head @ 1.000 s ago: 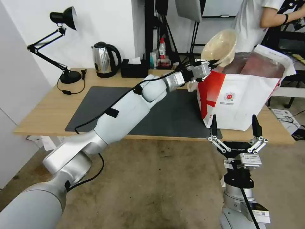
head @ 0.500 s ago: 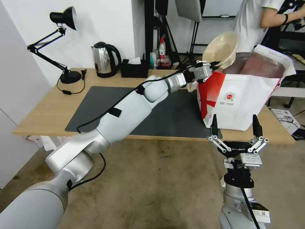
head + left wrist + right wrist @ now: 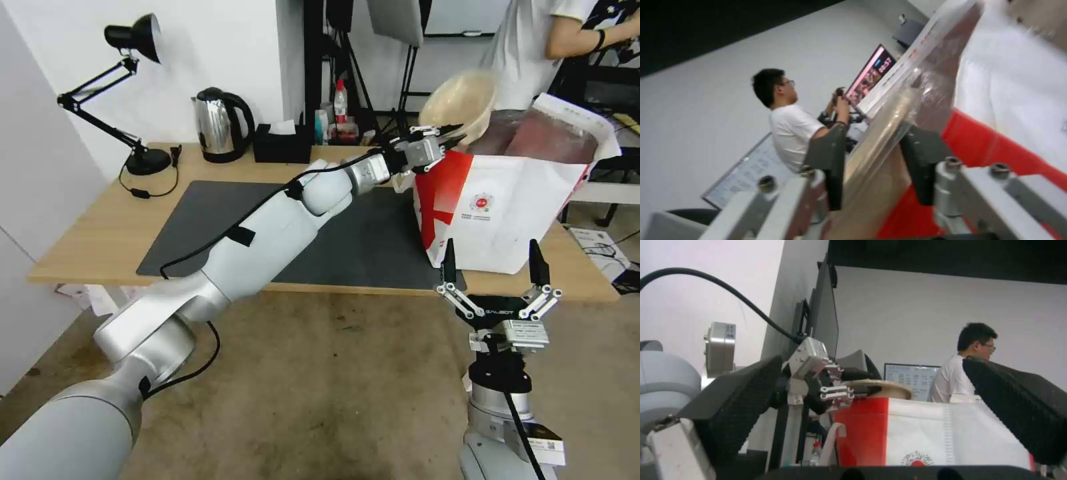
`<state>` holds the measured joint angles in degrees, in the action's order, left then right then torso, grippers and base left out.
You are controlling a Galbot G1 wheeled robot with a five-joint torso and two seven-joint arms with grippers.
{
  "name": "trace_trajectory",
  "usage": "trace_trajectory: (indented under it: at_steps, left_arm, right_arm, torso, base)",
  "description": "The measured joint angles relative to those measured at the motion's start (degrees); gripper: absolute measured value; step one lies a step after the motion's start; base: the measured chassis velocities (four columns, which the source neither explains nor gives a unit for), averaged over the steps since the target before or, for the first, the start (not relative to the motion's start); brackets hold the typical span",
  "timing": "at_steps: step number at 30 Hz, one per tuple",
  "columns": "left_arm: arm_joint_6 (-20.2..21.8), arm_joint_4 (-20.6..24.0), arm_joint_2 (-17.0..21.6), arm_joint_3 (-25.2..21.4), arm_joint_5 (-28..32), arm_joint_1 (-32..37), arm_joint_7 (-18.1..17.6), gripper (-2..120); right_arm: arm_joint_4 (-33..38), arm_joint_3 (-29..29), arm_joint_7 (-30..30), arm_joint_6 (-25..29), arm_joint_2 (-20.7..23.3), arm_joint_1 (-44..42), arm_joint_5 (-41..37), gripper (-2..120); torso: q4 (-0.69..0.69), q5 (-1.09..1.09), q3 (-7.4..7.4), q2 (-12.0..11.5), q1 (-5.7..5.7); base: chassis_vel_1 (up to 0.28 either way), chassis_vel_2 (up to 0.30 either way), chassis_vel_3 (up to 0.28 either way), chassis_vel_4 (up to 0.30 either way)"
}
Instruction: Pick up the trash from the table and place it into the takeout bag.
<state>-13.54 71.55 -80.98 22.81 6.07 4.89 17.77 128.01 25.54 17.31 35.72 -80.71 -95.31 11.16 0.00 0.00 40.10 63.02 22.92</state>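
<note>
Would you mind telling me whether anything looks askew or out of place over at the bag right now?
Only the beige bowl: the left gripper is letting go of its rim, and it is steeply tilted above the red end of the takeout bag. No spill is visible. The right gripper waits in front of the table edge, jaws open.

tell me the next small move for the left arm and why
Probably open the fingers wider and let go. The left gripper is releasing the beige bowl's rim, tilted over the open top of the bag, so it looks likely to drop inside. The right gripper waits open in front of the table edge.
</note>
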Motion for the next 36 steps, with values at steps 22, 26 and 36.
trace_trajectory:
  at_steps: [22, 26, 36]
  left_arm:
    - [1.9, 0.2, 0.6, 1.6, 8.0, -0.6, 3.0, 100]
    - [1.9, 0.5, 0.7, 1.4, 8.9, -0.7, 3.0, 100]
    - [2.2, 6.4, 4.0, -4.1, 10.8, 2.1, -3.1, 100]
  right_arm:
    - [-0.6, -0.2, 0.1, 0.0, -0.2, 0.7, -0.1, 100]
    - [-0.7, -0.3, 0.1, -0.1, -0.2, 1.0, -0.1, 100]
    - [-0.9, 0.0, 0.1, -0.2, 0.8, 1.3, -0.4, 100]
  torso:
    - [0.00, 0.00, 0.00, 0.0, 0.00]
    - [0.00, 0.00, 0.00, 0.0, 0.00]
    - [0.00, -0.01, 0.00, 0.0, 0.00]
  base:
    - [0.000, 0.000, 0.000, 0.000]
    - [0.000, 0.000, 0.000, 0.000]
    - [0.000, 0.000, 0.000, 0.000]
